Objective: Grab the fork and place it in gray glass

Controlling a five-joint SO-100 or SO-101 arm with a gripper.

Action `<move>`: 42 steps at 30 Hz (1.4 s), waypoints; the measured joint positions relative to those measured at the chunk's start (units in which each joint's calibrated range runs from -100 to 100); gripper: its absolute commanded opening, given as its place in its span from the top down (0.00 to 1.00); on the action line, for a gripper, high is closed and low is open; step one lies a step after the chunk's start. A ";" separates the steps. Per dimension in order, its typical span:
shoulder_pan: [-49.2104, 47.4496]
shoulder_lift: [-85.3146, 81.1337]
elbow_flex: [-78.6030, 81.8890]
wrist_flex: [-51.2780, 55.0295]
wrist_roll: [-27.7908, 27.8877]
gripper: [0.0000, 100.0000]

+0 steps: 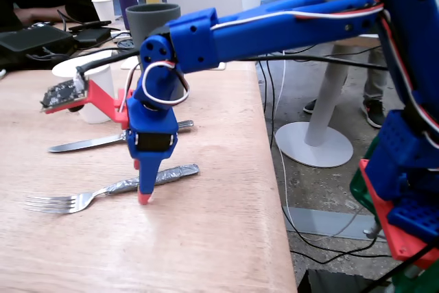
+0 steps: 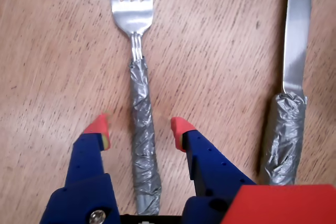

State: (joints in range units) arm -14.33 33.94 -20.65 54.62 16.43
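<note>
**Fork handle sits right between the open jaws**

Wrist view tells the story: gripper (image 2: 139, 128) is spread open w/ the fork (image 2: 140, 114) lying straight down the gap. Its long axis runs the same way the fingers point, tines out ahead of the tips, foil-wrapped handle passing between the two red pads w/ a bit of daylight either side. Nothing's pinched yet afaict. So closing should catch the handle across its width, no twist needed imo.

The knife (image 2: 289, 103) lies parallel, off to the right-hand finger's outer side, well clear of the gap.

Fixed view adds what the wrist cam can't: the gripper tip (image 1: 145, 195) is down at the table, prob touching or nearly, hard to call from that angle. It also shows the gray glass (image 1: 152, 20) standing well behind the jaws, past the white cup (image 1: 92, 104). But it hides how wide the jaws are.
</note>
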 measured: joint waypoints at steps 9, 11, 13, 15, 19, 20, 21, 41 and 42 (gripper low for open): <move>-0.19 0.52 -0.09 0.50 0.10 0.66; -0.09 1.21 -0.45 0.66 -0.05 0.66; -0.09 1.21 -0.54 0.83 -0.05 0.66; -0.09 1.47 -0.99 0.99 -0.05 0.66; -0.19 3.03 -3.07 1.16 -0.05 0.82; -0.47 3.03 -3.07 1.16 -0.10 0.92; -0.85 2.94 -3.16 1.16 -0.10 1.00; -0.94 2.94 -3.16 1.16 0.24 1.00; -0.75 2.94 -3.16 1.16 0.24 1.00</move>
State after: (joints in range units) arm -15.08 36.88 -23.81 55.78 16.68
